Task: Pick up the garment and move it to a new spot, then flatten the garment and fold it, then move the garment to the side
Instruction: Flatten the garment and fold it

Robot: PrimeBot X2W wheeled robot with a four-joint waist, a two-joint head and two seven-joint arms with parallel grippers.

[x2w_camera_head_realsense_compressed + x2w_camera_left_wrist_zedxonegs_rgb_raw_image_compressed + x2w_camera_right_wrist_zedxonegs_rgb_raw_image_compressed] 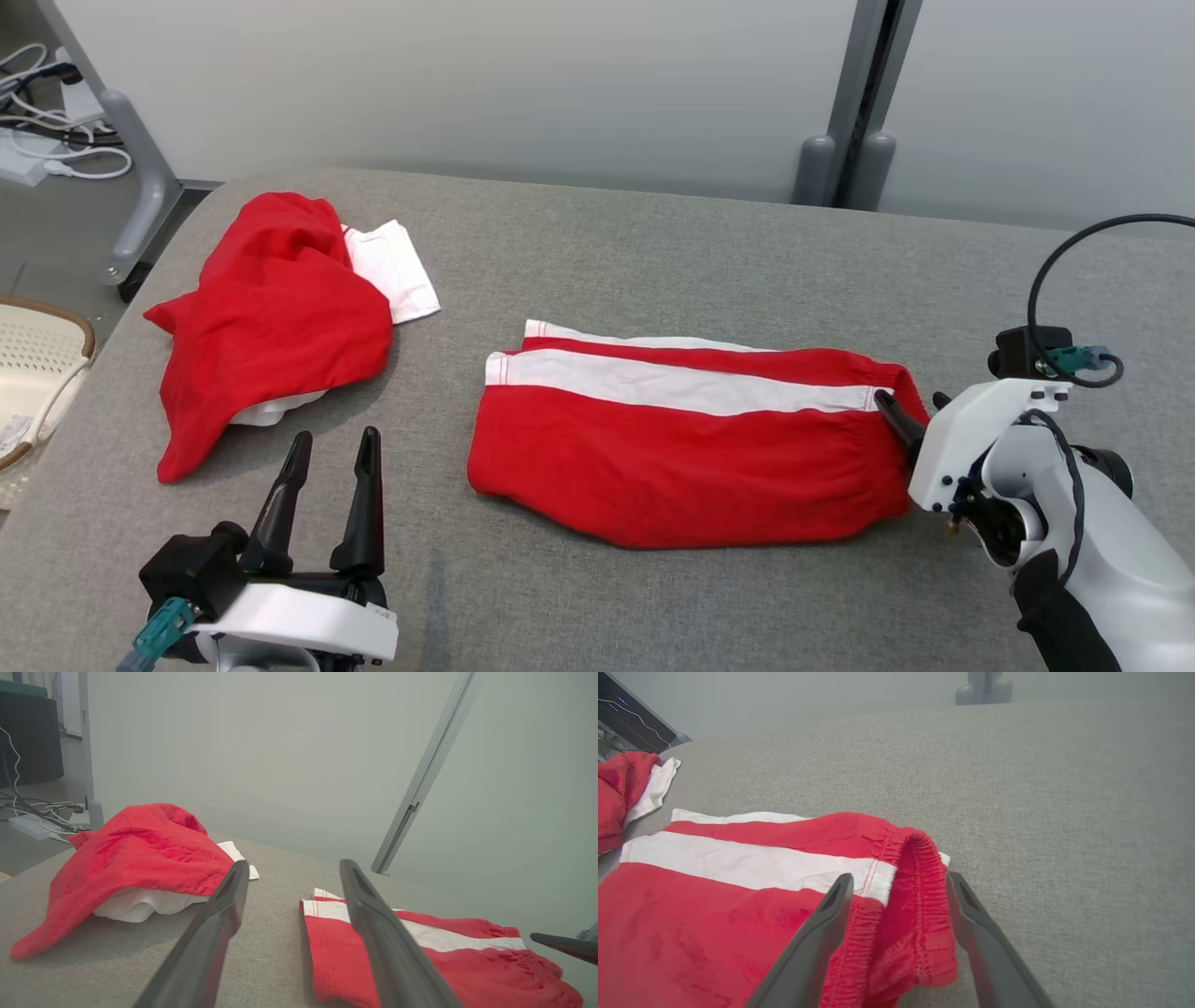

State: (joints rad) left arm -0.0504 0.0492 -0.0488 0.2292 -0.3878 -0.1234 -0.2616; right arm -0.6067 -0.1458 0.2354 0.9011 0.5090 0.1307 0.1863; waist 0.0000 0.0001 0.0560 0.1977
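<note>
A red garment (681, 448) with a white stripe lies flat and folded in the middle of the grey table (653, 243). My right gripper (910, 401) is at its right end, open. In the right wrist view its fingers (831, 910) straddle the raised elastic waistband (915, 882) without closing on it. My left gripper (331, 448) hovers open over bare table at the near left, holding nothing. In the left wrist view the garment's left hem (327, 933) lies behind the right-hand finger of my left gripper (294, 865).
A second red and white garment (271, 317) lies crumpled at the table's left. A pale basket (37, 364) stands off the left edge, with cables (56, 140) and a frame leg (140, 187) on the floor. Grey posts (845, 168) rise behind the table.
</note>
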